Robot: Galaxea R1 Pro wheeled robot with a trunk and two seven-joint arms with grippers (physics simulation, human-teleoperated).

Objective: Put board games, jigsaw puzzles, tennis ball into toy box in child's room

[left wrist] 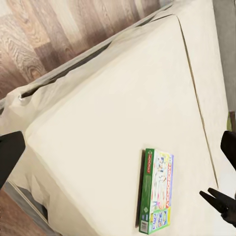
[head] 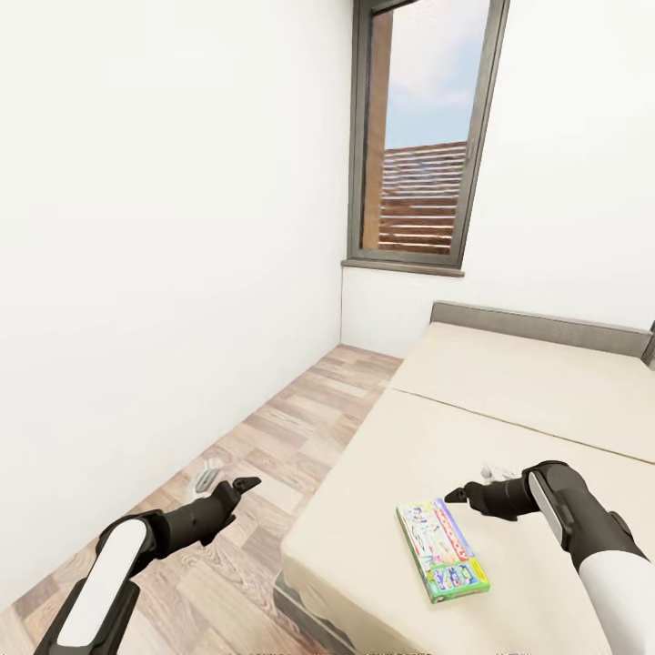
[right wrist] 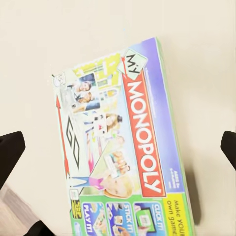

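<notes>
Pale green Monopoly board game [head: 443, 550] lies near bed [head: 546, 400] corner. Right gripper [head: 458, 496] hovers above, jaws wide, empty. Next: descend, grasp.

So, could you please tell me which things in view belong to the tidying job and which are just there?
Belongs to the job:
- Monopoly board game, lying flat on the bed
- right gripper, fingers open, hovering over the game

Just there:
- bed
- window
- wood plank floor
- left gripper, off the bedside, above the floor
</notes>
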